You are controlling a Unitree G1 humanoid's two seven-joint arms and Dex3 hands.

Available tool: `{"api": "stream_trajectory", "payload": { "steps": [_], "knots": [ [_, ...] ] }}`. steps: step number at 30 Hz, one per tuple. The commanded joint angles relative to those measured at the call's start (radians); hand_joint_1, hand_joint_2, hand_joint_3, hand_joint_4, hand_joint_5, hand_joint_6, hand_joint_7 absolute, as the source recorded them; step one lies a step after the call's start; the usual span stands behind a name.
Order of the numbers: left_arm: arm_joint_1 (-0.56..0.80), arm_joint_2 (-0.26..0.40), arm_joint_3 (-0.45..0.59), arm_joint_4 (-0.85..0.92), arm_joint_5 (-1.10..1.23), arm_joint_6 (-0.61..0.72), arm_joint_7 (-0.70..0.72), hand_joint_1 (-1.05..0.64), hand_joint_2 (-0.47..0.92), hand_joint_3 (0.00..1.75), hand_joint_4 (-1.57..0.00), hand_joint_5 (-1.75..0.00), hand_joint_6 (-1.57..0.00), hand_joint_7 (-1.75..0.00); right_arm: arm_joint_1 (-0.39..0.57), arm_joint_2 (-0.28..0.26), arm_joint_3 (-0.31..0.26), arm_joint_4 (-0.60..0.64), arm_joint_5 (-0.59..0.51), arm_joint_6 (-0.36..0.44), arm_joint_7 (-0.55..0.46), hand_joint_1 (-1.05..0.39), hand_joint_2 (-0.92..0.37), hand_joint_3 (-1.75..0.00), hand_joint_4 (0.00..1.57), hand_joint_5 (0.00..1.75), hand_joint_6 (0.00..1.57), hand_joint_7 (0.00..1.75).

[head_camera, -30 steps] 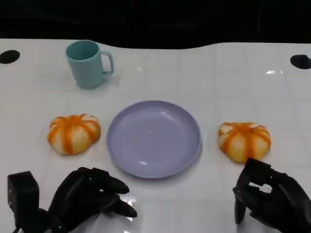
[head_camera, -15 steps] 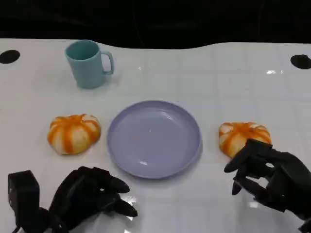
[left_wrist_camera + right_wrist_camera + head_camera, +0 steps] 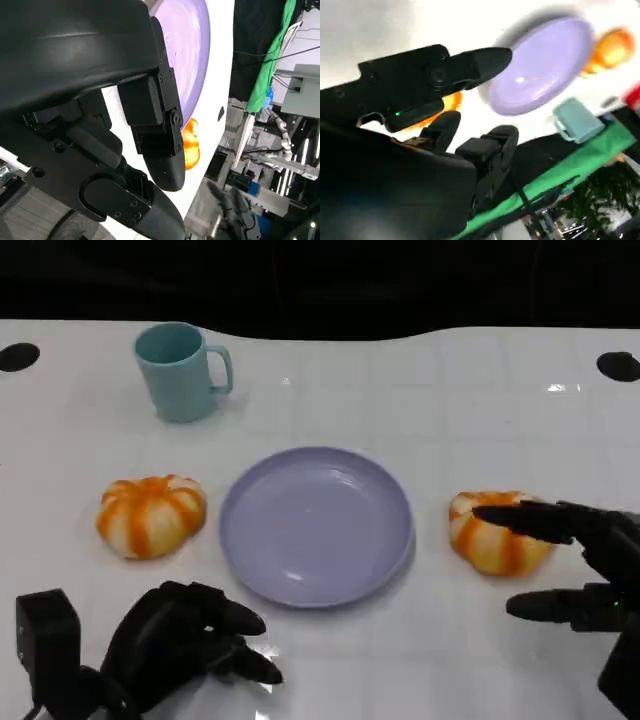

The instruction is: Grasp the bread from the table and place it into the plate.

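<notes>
Two round orange-and-white striped breads lie on the white table, one left of the lilac plate and one right of it. My right hand is spread open over the near right side of the right bread, upper fingers reaching over its top, lower fingers well above the table in front of it; nothing is gripped. In the right wrist view the right bread peeks between the fingers, with the plate and the other bread beyond. My left hand rests near the front edge with fingers curled, holding nothing.
A teal mug stands at the back left, handle to the right. The table's far edge meets a black backdrop. In the left wrist view the plate and a bread show past the fingers.
My right hand spread its fingers and moved forward over the near right side of the right bread. The left hand, breads, plate and mug stayed put.
</notes>
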Motion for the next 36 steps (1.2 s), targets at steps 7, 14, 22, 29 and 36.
{"api": "stream_trajectory", "payload": {
  "steps": [7, 14, 22, 29, 36],
  "knots": [
    [-0.001, 0.014, 0.007, 0.012, 0.004, -0.002, -0.009, -1.05, 0.69, 0.00, -1.57, -0.21, -1.57, -0.02, -0.084, -0.060, 0.085, -0.018, -0.294, 0.092, -0.136, -0.69, -0.85, 0.00, 0.26, 0.24, 0.24, 0.00],
    [0.004, 0.017, 0.006, 0.008, 0.011, -0.007, -0.001, -1.05, 0.70, 0.01, -1.57, -0.22, -1.57, -0.02, -0.128, -0.058, 0.146, 0.034, -0.374, 0.140, -0.186, -0.69, -0.85, 0.00, 0.22, 0.23, 0.21, 0.00],
    [0.015, 0.019, 0.002, -0.011, 0.019, -0.002, 0.014, -1.05, 0.70, 0.01, -1.57, -0.22, -1.57, -0.03, -0.209, -0.052, 0.233, 0.152, -0.437, 0.192, -0.205, -0.68, -0.86, 0.00, 0.21, 0.25, 0.25, 0.02],
    [0.021, 0.020, 0.004, -0.015, 0.021, -0.003, 0.009, -1.05, 0.70, 0.00, -1.57, -0.21, -1.56, -0.02, -0.304, -0.031, 0.314, 0.336, -0.462, 0.222, -0.253, -0.68, -0.85, 0.00, 0.23, 0.23, 0.27, 0.01],
    [0.027, 0.018, 0.004, -0.027, 0.015, 0.010, 0.005, -1.05, 0.70, 0.00, -1.57, -0.19, -1.56, -0.02, -0.403, 0.010, 0.385, 0.547, -0.468, 0.231, -0.330, -0.68, -0.85, 0.00, 0.23, 0.19, 0.27, 0.01]
  ]
}}
